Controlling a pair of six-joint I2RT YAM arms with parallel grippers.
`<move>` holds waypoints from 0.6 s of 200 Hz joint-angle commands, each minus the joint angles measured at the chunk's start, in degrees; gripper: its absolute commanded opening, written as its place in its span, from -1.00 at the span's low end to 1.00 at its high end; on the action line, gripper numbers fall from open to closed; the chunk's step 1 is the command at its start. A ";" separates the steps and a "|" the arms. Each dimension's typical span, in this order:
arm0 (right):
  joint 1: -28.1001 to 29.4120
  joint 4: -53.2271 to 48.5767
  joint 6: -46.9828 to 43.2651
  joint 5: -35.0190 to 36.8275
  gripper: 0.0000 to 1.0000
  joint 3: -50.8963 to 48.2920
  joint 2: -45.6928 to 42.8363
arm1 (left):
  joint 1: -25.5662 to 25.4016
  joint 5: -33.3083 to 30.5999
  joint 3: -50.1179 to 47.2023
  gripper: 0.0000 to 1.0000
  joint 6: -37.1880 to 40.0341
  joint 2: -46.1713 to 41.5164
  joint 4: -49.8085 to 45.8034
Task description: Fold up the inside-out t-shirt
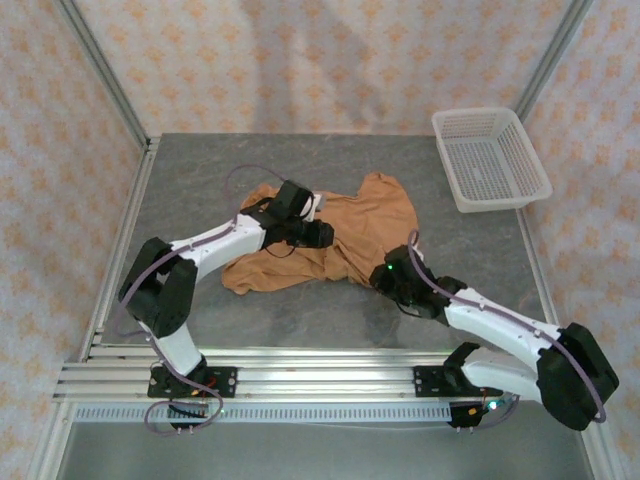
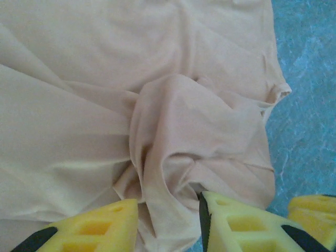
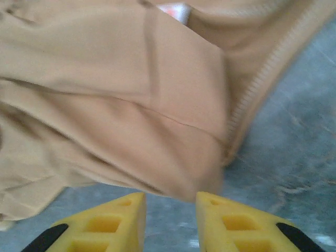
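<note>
Loosely, the t-shirt (image 2: 199,131) bunches inside the left gripper (image 2: 168,205).

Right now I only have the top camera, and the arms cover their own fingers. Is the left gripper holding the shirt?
Observer: In the left wrist view, the left gripper has its jaws apart, with a loose fold of the shirt lying between them.
Operator: And the right one?
Observer: The right gripper is open on nothing. Bare table shows between its fingers, and the shirt's edge lies just beyond the tips.
Operator: Can you see a label anywhere?
Observer: Yes, a white label peeks out of the folds at the top of the right wrist view.
</note>
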 commanded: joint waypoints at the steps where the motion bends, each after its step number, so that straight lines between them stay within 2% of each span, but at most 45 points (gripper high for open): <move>1: 1.58 -6.92 -4.56 4.95 -0.60 6.38 0.93 | -0.90 1.03 -2.78 -0.15 -0.82 -1.86 1.03; 16: 2.10 -6.81 -7.38 4.02 -0.61 9.27 4.46 | -2.05 1.34 -3.99 -0.08 -0.85 -2.10 1.41; 51: 2.11 -7.05 -13.57 1.97 -0.29 15.58 15.43 | -4.39 2.24 -5.81 -0.05 -3.31 0.06 4.65; 88: 2.11 -4.51 -15.30 -0.35 -0.06 17.54 20.86 | -5.22 2.01 -4.86 -0.06 -5.33 3.11 7.83; 110: 2.07 -3.43 -15.76 0.63 -0.06 18.61 24.11 | -5.21 1.90 -3.98 -0.16 -5.35 5.44 8.15; 120: 1.86 -3.68 -15.80 1.41 -0.12 19.44 25.56 | -5.21 2.21 -3.83 -0.23 -5.48 6.42 8.38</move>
